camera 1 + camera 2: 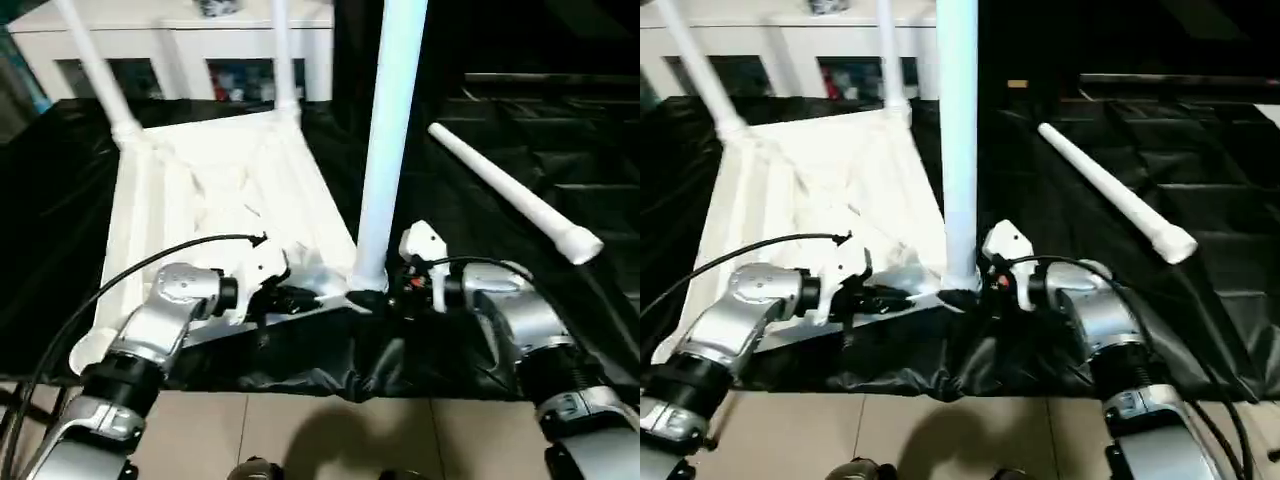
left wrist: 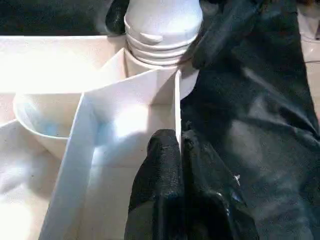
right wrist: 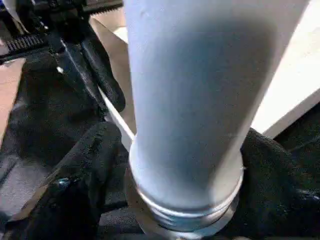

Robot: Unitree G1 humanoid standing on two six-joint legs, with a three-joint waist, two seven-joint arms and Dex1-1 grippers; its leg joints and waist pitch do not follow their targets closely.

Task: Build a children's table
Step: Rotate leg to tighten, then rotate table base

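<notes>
My right hand (image 3: 185, 170) has its two black fingers (image 3: 85, 165) spread around the foot of the near-right leg (image 1: 390, 140), one on each side of the tube just above its ribbed collar, where it stands upright in the near-right corner socket. My left hand (image 2: 172, 170) has its fingers together, pinched on the thin upright rib at the near edge of the tabletop (image 1: 230, 190), just left of that same socket, so it steadies the top while the leg is seated.

The tabletop lies upside down on the black sheet (image 1: 500, 130) that covers the bench, ribbed underside up, its far end towards the white cabinet (image 1: 180, 50). It looks like thin moulded plastic: light, stiff enough to keep its shape, but smooth, and I judge it would slide on the glossy sheet if pushed sideways. The ribs and edge walls give the best purchase for a pinch. The legs are smooth, hard tubes, light and likely slippery; I would take hold low, near the collar, where the tube can be guided straight into a socket without levering it.

Counting: one tabletop and four legs. Three legs stand upright in sockets, the far-left one (image 1: 95, 70), the far-right one (image 1: 282, 60) and the one in my right hand. The fourth leg (image 1: 515, 195) lies loose on the sheet, well to the right. The near-left socket (image 1: 90, 350) is empty.
</notes>
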